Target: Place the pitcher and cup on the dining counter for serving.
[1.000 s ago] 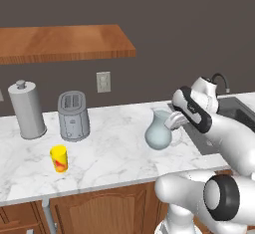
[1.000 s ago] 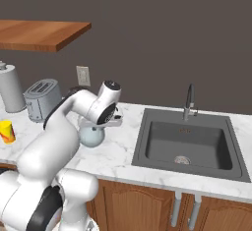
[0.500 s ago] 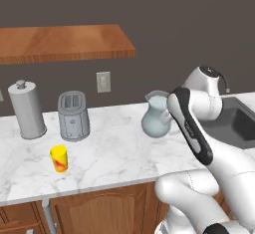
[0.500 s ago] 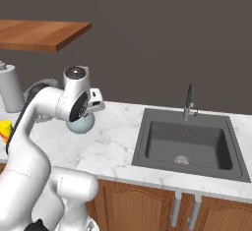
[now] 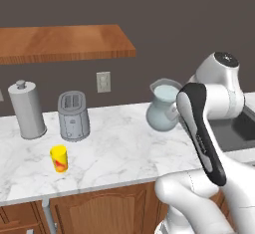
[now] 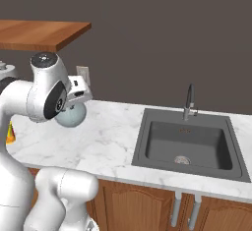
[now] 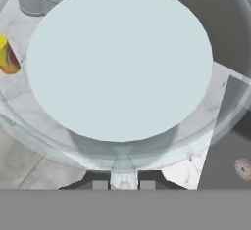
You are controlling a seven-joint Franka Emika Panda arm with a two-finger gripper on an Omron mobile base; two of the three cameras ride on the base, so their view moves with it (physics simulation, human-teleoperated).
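Keep the pitcher (image 5: 162, 108) upright and carry it slowly; you hold it clear above the marble surface (image 5: 114, 151), so swing gently toward the dining counter. Your pincer (image 7: 123, 184) is clenched on the pitcher's handle at 6 o'clock in the hand view, fingers nearly together. The cup (image 5: 59, 159) waits at 9 o'clock, near the toaster (image 5: 73, 115).

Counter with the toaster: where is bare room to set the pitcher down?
Bare marble lies between the cup and the sink, in front of the held pitcher. It is crowded at the back left, where the toaster and canister stand.
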